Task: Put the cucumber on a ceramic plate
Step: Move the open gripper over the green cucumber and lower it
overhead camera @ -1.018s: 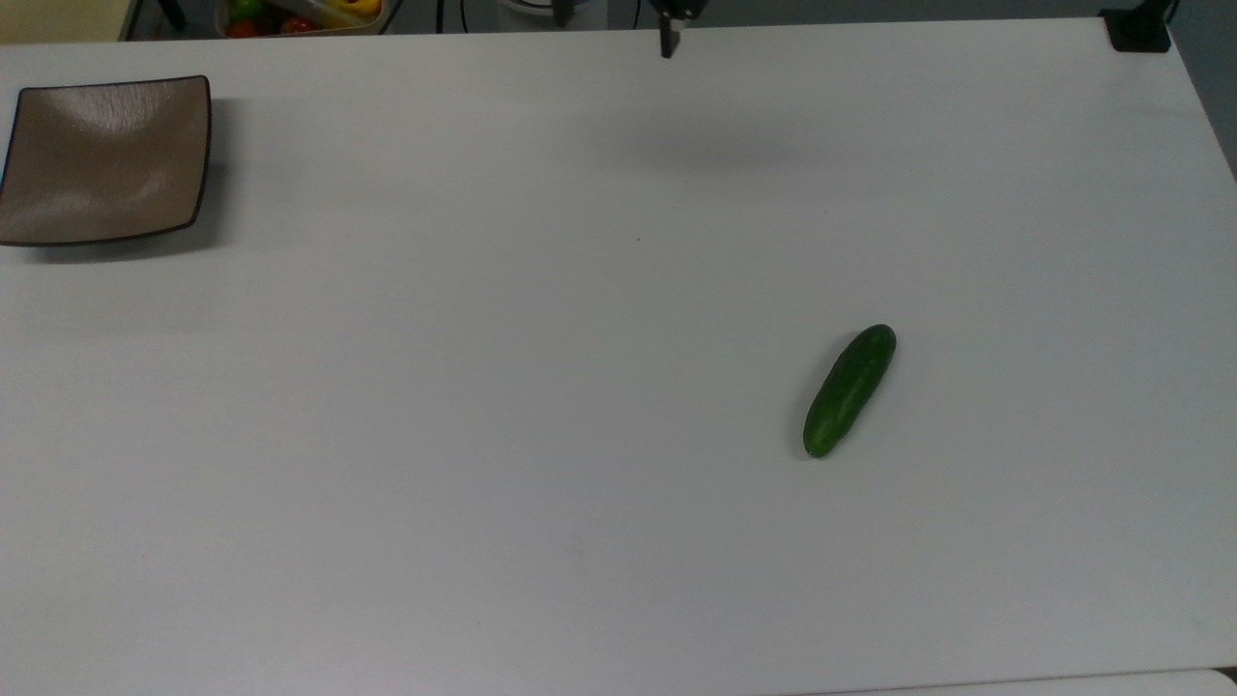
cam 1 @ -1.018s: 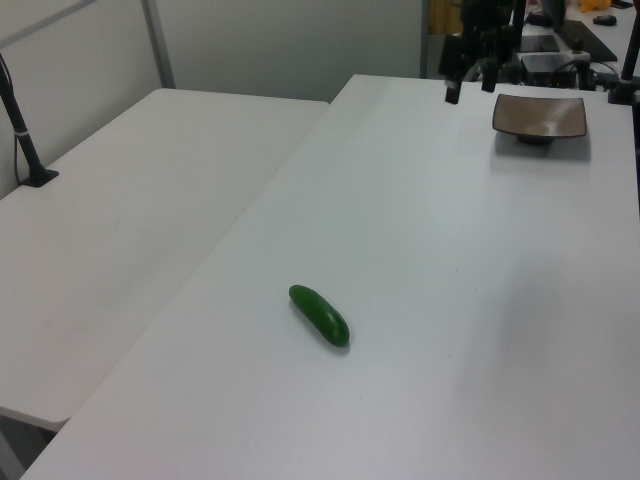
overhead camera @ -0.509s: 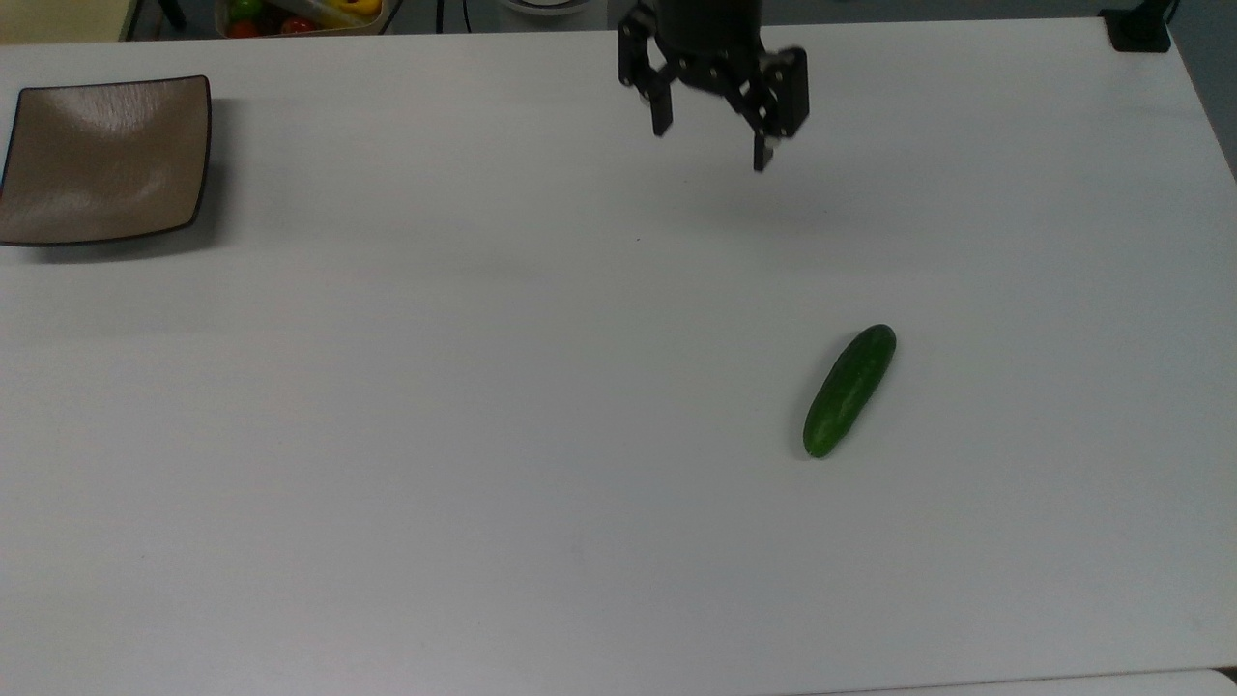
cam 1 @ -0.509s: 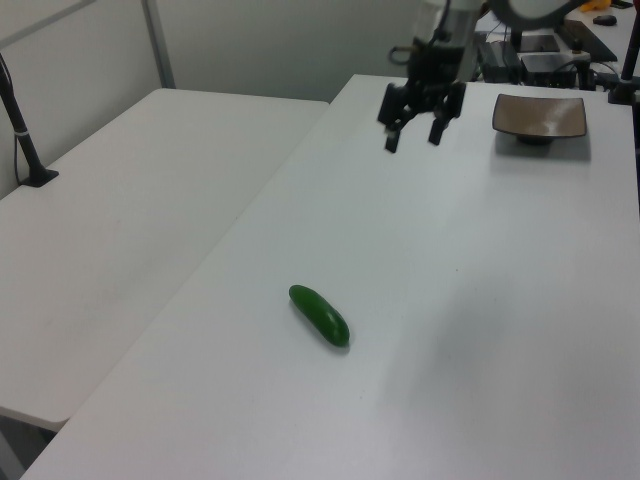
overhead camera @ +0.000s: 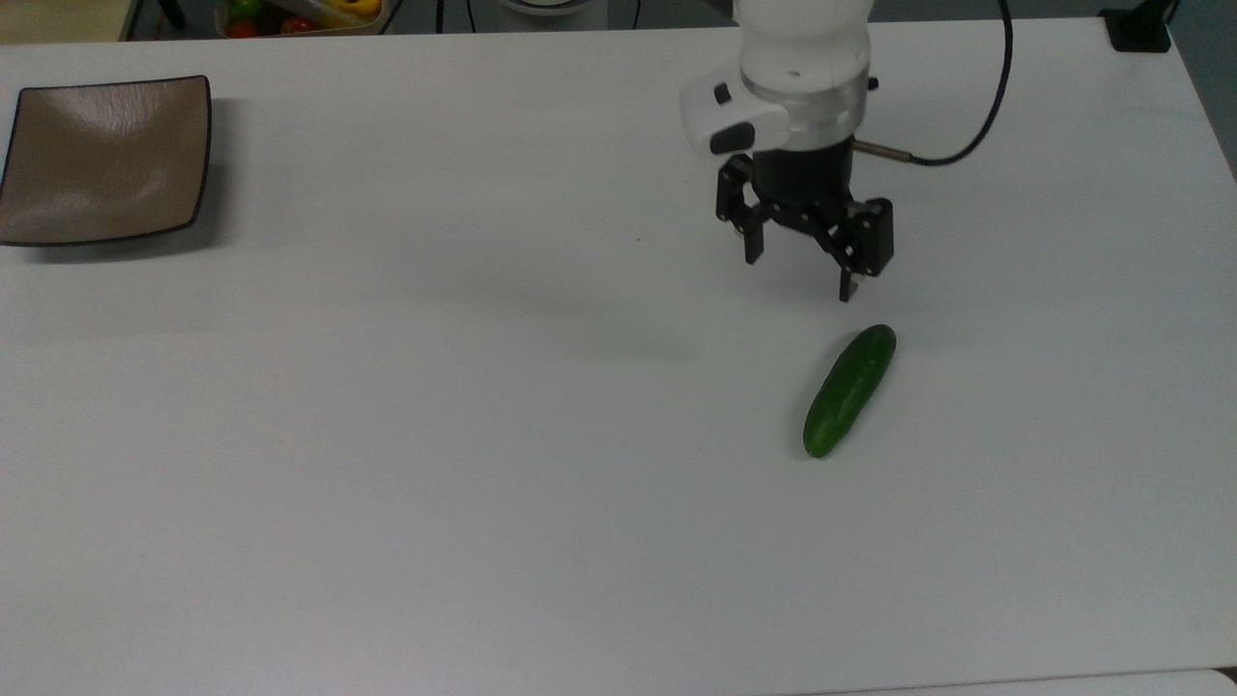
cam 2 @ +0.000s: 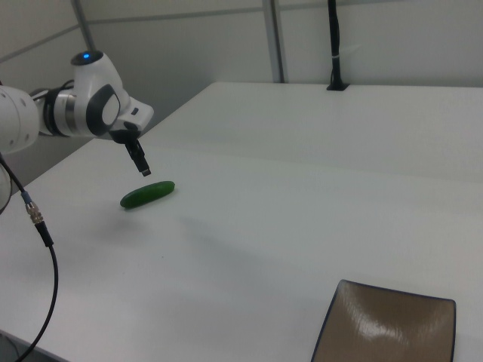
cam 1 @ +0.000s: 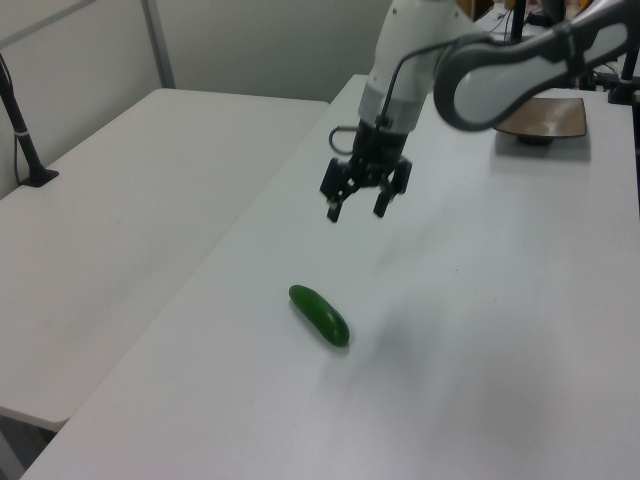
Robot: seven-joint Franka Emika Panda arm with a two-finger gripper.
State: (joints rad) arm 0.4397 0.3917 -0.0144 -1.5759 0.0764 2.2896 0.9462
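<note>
So I have the gripper [overhead camera: 798, 274] hanging spread and empty above the table [overhead camera: 483, 435], just short of the cucumber [overhead camera: 849, 390] — jaws wide so they can straddle it. The cucumber lies flat, well apart from the ceramic plate [overhead camera: 104, 159] at the top view's far left corner. Half a second ago the gripper was back near the table's far edge — the cucumber hasn't moved.
</note>
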